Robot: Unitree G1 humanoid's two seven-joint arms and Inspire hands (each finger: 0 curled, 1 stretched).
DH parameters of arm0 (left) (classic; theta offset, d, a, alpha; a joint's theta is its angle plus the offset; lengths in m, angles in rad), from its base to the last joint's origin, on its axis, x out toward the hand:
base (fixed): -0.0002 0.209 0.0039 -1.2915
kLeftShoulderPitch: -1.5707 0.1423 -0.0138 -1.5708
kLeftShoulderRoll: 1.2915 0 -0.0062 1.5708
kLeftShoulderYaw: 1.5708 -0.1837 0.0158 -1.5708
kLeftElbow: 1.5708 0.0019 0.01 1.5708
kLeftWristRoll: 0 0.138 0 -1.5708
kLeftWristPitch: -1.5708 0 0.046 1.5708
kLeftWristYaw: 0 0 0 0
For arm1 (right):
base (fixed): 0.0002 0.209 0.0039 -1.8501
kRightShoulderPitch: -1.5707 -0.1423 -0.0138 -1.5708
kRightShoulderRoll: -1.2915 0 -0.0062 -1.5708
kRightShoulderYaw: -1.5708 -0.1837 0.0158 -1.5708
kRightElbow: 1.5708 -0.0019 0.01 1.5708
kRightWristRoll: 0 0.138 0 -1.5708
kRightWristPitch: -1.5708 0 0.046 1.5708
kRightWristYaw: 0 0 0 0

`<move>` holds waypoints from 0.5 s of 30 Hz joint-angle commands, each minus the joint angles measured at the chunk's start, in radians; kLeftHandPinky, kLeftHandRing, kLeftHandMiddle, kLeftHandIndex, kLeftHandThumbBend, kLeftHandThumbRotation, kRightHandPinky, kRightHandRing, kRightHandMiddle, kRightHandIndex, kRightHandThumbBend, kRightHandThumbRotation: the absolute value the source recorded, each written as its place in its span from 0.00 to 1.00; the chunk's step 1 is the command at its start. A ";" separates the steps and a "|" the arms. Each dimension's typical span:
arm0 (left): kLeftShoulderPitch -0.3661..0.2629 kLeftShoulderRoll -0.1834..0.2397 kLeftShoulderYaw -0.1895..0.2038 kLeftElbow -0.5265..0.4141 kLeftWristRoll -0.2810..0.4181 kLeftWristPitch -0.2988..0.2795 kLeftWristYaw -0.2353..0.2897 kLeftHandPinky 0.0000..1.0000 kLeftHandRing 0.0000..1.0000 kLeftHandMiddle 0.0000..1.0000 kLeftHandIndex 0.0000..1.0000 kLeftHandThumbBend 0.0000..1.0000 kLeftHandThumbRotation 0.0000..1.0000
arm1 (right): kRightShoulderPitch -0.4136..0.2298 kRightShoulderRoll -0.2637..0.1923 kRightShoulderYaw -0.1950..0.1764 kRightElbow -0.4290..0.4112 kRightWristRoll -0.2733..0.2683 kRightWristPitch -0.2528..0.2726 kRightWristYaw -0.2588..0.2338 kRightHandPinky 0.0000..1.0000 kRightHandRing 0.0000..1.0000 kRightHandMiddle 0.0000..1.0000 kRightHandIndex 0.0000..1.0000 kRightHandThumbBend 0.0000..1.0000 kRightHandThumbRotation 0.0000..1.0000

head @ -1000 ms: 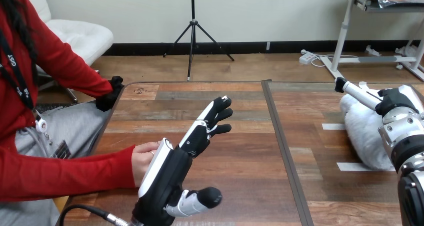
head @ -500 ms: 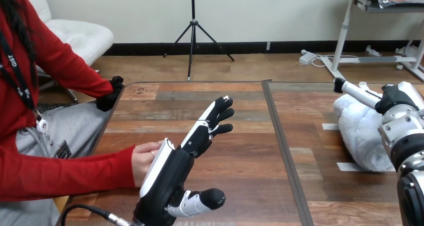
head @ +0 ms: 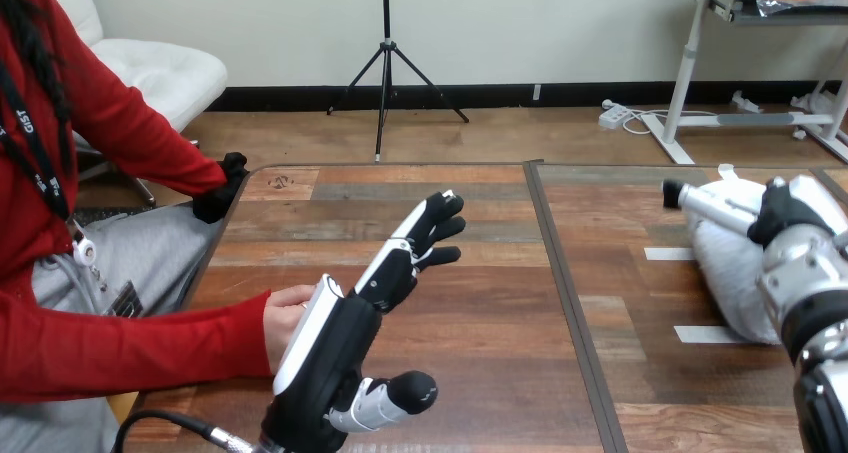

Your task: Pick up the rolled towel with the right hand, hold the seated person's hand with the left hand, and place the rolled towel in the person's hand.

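Observation:
The rolled white towel [head: 724,271] lies on the table's right side, partly covered by my right hand [head: 800,213]. That hand rests on top of the towel, its thumb held straight out to the left above the roll; its fingers are hidden behind it. My left hand [head: 332,351] stands edge-up at the lower left, open, fingers straight and pointing away from me, thumb sticking out to the right. The person's hand [head: 286,317], in a red sleeve, rests on the table against the back of my left hand; nothing of my hand curls round it.
White tape marks [head: 666,254] [head: 706,334] lie beside the towel. A dark seam [head: 560,293] splits the wooden table down its middle. The person's other hand [head: 220,191], in black, sits at the table's far left corner.
My right hand has turned and sunk a little onto the towel, its thumb swinging slightly left and down. The left hand and the person's hand have hardly moved.

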 commanded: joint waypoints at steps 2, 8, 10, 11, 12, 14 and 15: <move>-0.015 0.002 0.024 -0.053 0.007 -0.020 0.018 0.82 0.89 0.93 0.93 1.00 0.93 | 0.016 -0.007 -0.035 -0.007 0.032 -0.021 -0.024 0.75 0.91 0.92 0.91 1.00 0.66; -0.021 0.006 0.024 -0.040 0.005 -0.038 0.019 0.81 0.89 0.93 0.93 1.00 0.93 | 0.027 -0.003 -0.084 -0.009 0.078 -0.021 -0.030 0.54 0.82 0.90 0.91 1.00 0.56; -0.018 0.007 0.023 -0.046 0.003 -0.032 0.018 0.81 0.89 0.93 0.93 1.00 0.93 | 0.030 -0.002 -0.095 -0.009 0.090 -0.023 -0.029 0.49 0.78 0.89 0.92 0.98 0.46; -0.017 0.007 0.023 -0.047 0.002 -0.032 0.017 0.81 0.89 0.93 0.93 1.00 0.93 | 0.033 -0.002 -0.101 -0.009 0.096 -0.023 -0.029 0.48 0.77 0.89 0.92 0.98 0.44; -0.017 0.008 0.023 -0.047 0.002 -0.032 0.016 0.81 0.89 0.93 0.93 1.00 0.93 | 0.034 -0.001 -0.103 -0.009 0.098 -0.023 -0.030 0.47 0.75 0.88 0.92 0.97 0.41; -0.018 0.010 0.022 -0.048 0.001 -0.034 0.014 0.81 0.89 0.93 0.93 1.00 0.93 | 0.035 0.001 -0.104 -0.009 0.100 -0.021 -0.035 0.47 0.72 0.86 0.91 0.96 0.35; -0.018 0.010 0.021 -0.049 0.000 -0.035 0.012 0.81 0.89 0.93 0.93 1.00 0.93 | 0.036 0.003 -0.103 -0.009 0.099 -0.020 -0.039 0.46 0.70 0.84 0.89 0.96 0.31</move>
